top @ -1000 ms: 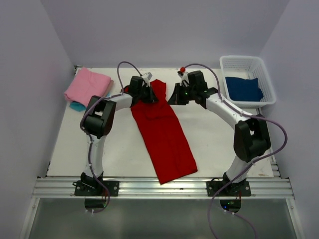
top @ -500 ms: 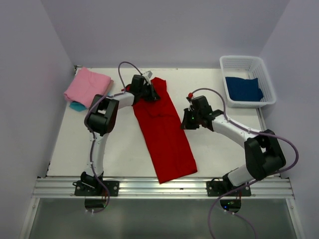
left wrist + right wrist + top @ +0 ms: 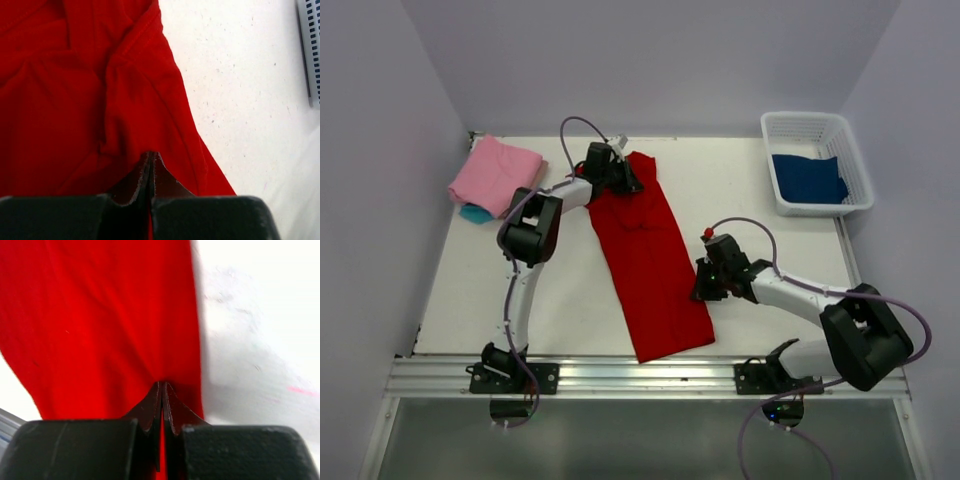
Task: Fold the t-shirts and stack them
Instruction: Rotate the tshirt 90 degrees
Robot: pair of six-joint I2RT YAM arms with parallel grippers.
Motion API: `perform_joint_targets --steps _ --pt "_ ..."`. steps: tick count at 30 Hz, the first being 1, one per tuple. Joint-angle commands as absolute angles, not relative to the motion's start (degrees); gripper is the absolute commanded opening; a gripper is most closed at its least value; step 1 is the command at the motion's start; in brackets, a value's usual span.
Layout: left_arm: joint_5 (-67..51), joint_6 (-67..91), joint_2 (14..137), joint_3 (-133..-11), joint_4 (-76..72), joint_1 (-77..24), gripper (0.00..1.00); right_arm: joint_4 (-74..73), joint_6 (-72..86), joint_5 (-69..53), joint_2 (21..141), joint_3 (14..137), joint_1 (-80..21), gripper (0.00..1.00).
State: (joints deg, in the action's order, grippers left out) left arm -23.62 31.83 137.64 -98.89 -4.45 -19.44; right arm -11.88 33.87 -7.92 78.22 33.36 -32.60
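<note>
The bright red t-shirt [image 3: 650, 260] lies folded into a long strip down the middle of the table [image 3: 560, 290]. My left gripper [image 3: 625, 178] sits at its far collar end, jaws shut on a pinch of the red cloth [image 3: 100, 100], with creases running toward the tips [image 3: 150, 154]. My right gripper [image 3: 699, 288] is shut, its tips [image 3: 163, 384] on the shirt's right edge [image 3: 100, 315] near the front end. A folded pink t-shirt [image 3: 495, 172] lies on a turquoise one [image 3: 475, 212] at the far left. A dark blue t-shirt [image 3: 807, 178] lies in the basket. No beige t-shirt shows.
The white mesh basket [image 3: 800, 118] stands at the far right corner. Its corner shows at the right edge of the left wrist view [image 3: 312, 50]. The metal rail [image 3: 640, 375] with both arm bases runs along the near table edge.
My right gripper has travelled from the shirt's far right corner down along its right side to near the front end. My left gripper has shifted slightly farther back at the collar.
</note>
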Motion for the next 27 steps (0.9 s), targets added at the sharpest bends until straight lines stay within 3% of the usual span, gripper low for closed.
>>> perform_joint_targets --steps 1,8,16,23,27 --pt "-24.17 29.27 140.44 -103.35 -2.9 -17.67 0.0 -16.07 34.81 -4.05 73.75 31.73 -32.96 0.0" --pt "-25.48 29.44 147.82 -115.13 2.72 -15.73 0.0 -23.46 36.12 -2.73 66.37 29.89 -33.49 0.0" --pt "-28.82 33.75 155.91 -124.88 2.11 -13.54 0.07 -25.58 37.88 -3.16 62.67 25.93 -33.57 0.0" --pt "-36.03 39.9 155.31 -121.39 -8.6 -12.31 0.11 -26.8 38.41 -2.99 61.53 25.84 -33.84 0.0" --pt "-36.04 37.72 146.81 -115.85 -12.13 -12.3 0.2 -28.12 38.58 -2.9 60.73 26.8 -34.01 0.0"
